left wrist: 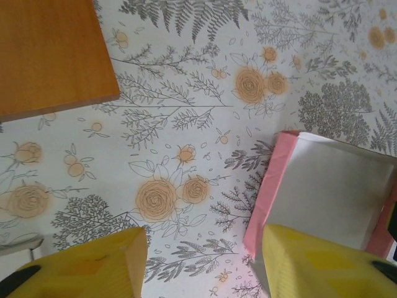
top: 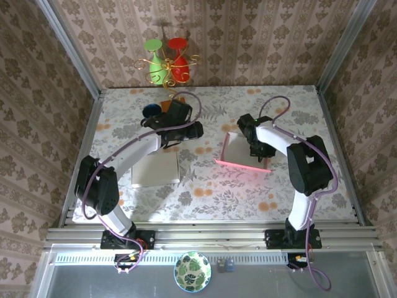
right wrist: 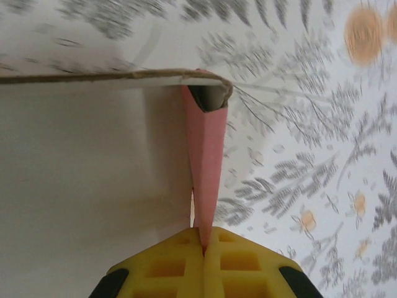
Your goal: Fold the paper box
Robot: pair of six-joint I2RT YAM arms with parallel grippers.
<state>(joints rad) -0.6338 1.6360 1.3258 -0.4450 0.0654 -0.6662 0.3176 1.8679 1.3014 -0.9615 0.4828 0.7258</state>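
- Now the right gripper [right wrist: 203,247], jaws closed, pinches the upright pink wall of the pink-and-white paper box [top: 234,149]; that wall runs 12-to-6 in the right wrist view.
- The left gripper [left wrist: 205,261], part open and empty, has the box at its 3 o'clock across bare floral tablecloth [left wrist: 186,124].
- The right arm is nearer.

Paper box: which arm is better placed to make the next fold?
Right, probably. The right fingers are shut on a pink wall of the paper box, ready to bend it. The left fingers stand open above the tablecloth beside the box, holding nothing.
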